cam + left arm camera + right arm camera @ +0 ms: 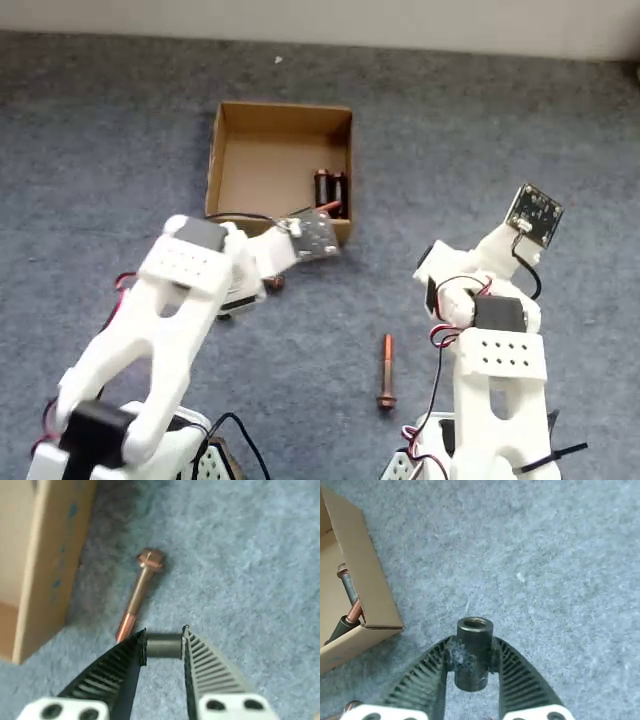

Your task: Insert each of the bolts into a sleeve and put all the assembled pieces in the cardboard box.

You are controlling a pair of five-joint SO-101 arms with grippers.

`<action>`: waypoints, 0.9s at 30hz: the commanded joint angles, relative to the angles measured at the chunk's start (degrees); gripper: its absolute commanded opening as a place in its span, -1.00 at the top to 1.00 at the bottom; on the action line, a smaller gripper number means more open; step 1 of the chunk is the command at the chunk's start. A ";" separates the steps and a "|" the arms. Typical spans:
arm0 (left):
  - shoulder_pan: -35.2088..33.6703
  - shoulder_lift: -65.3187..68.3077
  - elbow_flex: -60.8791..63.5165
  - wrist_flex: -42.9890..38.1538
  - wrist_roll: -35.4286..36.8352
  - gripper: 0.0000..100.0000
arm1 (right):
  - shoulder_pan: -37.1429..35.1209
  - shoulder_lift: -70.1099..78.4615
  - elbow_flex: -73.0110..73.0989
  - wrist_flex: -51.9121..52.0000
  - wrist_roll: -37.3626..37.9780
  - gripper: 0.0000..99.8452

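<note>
Copper bolt (140, 592) lies on the carpet (250, 555) just beside the cardboard box (45, 555), its tip just beyond the left hand (164, 639), which is part open over a sleeve (163, 647). Right hand (471, 642), near the box, clamps a second sleeve (472, 665).

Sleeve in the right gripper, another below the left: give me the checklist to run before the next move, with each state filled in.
1. Left gripper grips left sleeve: not ok, on the carpet below the part-open fingertips.
2. Left sleeve's bore free for a bolt: ok, it lies on the carpet, ends clear of them.
3. Right gripper grips right sleeve: ok, upright, open bore showing.
4. Near bolt loose: ok, on the carpet beside the cardboard box.
5. Far bolt loose: ok, on the carpet away from the box.
6. Box has room: ok, two assembled pieces against one wall.
</note>
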 commanded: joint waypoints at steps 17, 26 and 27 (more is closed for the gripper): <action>2.59 28.97 -17.10 -7.91 -0.35 0.74 | 0.84 -1.54 -0.31 -1.45 0.62 0.99; 2.42 25.45 -16.48 -7.56 2.73 0.99 | 0.84 -1.63 -0.31 -1.45 0.62 0.99; 2.33 23.87 -16.48 -7.56 4.84 0.99 | 0.84 -1.63 -0.31 -1.45 0.62 0.99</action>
